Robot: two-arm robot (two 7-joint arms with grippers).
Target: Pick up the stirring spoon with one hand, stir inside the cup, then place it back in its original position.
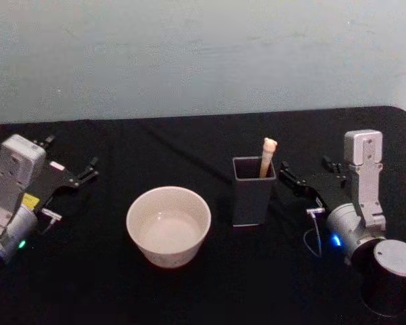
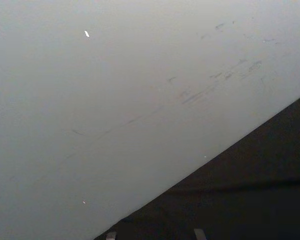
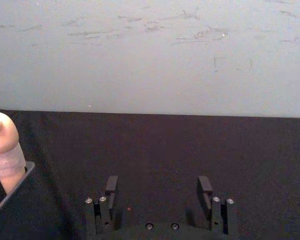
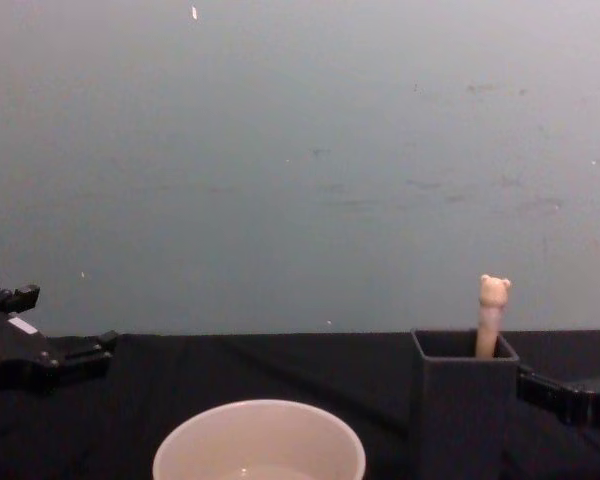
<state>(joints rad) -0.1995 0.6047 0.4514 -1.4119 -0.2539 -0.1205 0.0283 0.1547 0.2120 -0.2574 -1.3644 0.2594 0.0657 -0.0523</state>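
Bear-topped stirring spoon (image 1: 268, 155) in square holder (image 1: 253, 193)

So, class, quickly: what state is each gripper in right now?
Left gripper: open, holding nothing.
Right gripper: open, empty, beside the holder.

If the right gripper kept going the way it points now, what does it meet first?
Probably nothing: the right gripper, jaws open, faces bare black tabletop up to the wall. The dark holder sits beside that line, though depth is unclear.

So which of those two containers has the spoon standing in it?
The dark grey square holder, nearer the right gripper; the beige bear-topped spoon stands inside it, not the round cream cup.
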